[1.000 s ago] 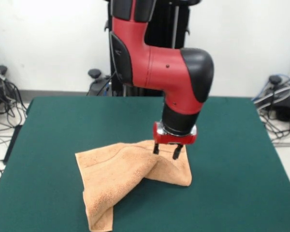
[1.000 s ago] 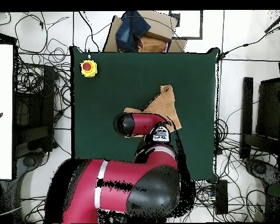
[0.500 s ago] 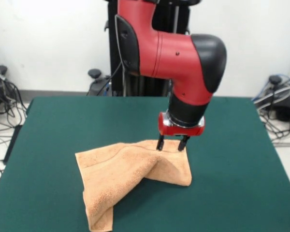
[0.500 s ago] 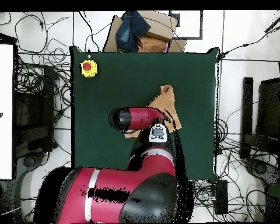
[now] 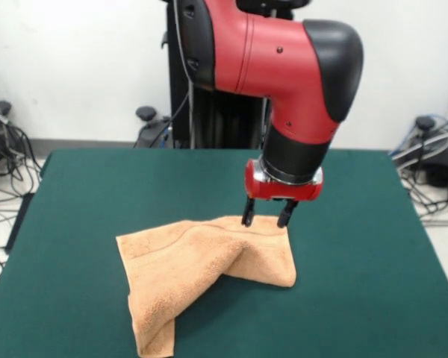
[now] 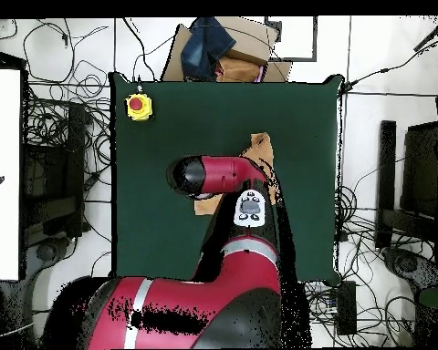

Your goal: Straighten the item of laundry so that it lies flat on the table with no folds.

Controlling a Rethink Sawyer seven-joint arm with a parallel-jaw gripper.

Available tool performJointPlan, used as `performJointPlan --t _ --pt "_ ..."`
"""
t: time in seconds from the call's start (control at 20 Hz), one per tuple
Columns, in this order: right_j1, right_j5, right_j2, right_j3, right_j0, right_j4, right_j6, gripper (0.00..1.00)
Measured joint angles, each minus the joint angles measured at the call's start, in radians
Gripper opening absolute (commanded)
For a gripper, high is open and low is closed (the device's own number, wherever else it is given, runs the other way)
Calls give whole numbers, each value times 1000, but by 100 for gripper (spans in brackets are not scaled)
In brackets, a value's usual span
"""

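Directly above the far edge of the crumpled peach-orange terry towel [image 5: 201, 272], black-fingered gripper [image 5: 267, 215] hangs with fingers spread, pinching nothing. Towel lies folded mid-table on dark green felt table top [image 5: 373, 246]. White wall, cable tangles behind; yellow box with red button [image 6: 138, 106] at table corner.

Yellow box with red button [image 6: 139, 107] on table corner. Cardboard box [image 6: 224, 55] with dark blue cloth [image 6: 209, 44] past table edge. Cables [image 6: 54, 137] all over floor, white panel [image 6: 3, 173] at side.
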Motion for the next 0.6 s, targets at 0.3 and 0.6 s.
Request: performJointPlan --t 0.3,0.6 --pt "22 -6 -9 -25 -1 0 0 100" --pt "46 -26 -29 -33 -3 0 0 100"
